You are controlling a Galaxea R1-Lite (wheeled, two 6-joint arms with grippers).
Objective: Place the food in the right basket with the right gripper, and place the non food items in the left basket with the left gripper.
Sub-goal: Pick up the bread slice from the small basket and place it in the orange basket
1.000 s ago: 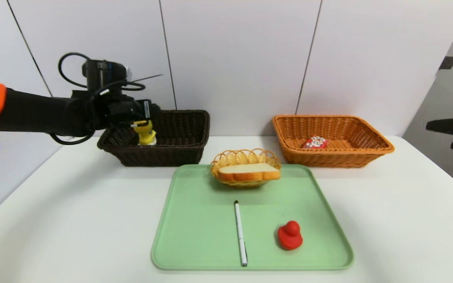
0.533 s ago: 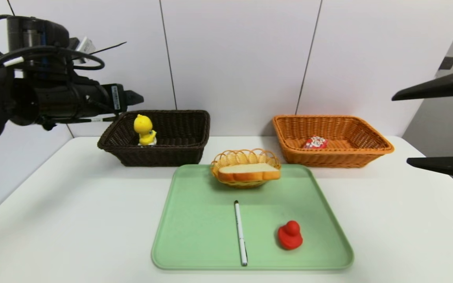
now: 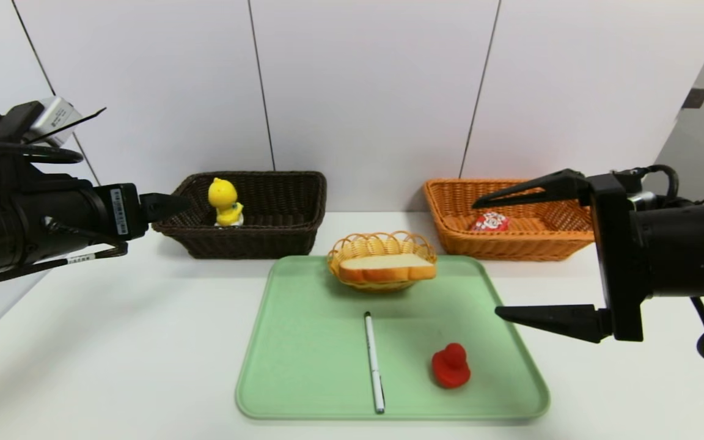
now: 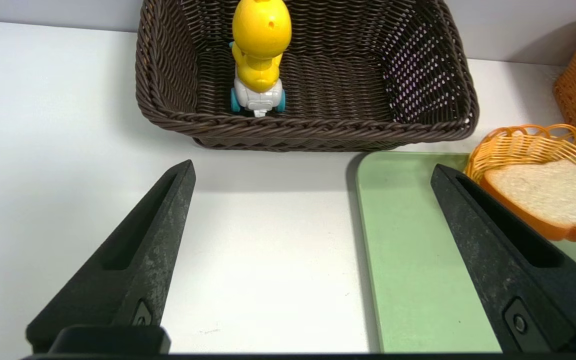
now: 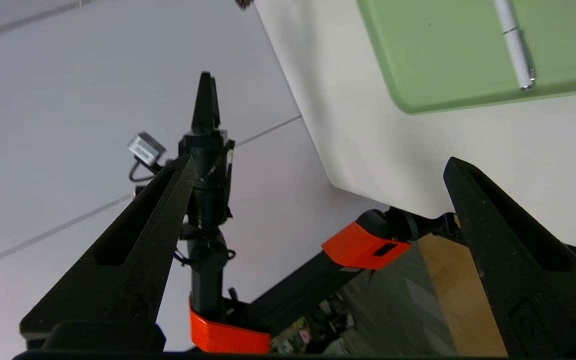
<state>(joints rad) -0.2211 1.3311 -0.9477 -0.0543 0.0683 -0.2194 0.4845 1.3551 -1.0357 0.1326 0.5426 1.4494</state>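
Left gripper (image 3: 168, 205) has pulled back out of the left basket (image 3: 278, 235) since a second ago and now hangs at 9 o'clock of the head view, short of the basket's near-left corner, jaws wide apart and empty. Chick toy (image 3: 225, 202) stays behind, upright in the left end of that basket (wrist view shows its white wheeled base on the weave, near the front wall). Right gripper (image 3: 498, 256) has swung in from the 3 o'clock edge and rolled, so its jaws stack one above the other; fingers spread wide, nothing between them. It hovers above the tray's right edge, apart from everything.

Layout by clock from tray centre:
- green tray (image 3: 303, 366) on the white table (image 3: 113, 342)
- small yellow basket (image 3: 361, 244) at 12, on the tray's far edge, bread slice (image 3: 385, 267) lying across it
- white pen (image 3: 373, 360) near centre, running 12 to 6
- red duck (image 3: 450, 365) at 4, well apart from the pen
- right basket (image 3: 563, 238) at 1–2, off the tray, red drink carton (image 3: 491, 221) lying inside
- left basket at 10–11, off the tray
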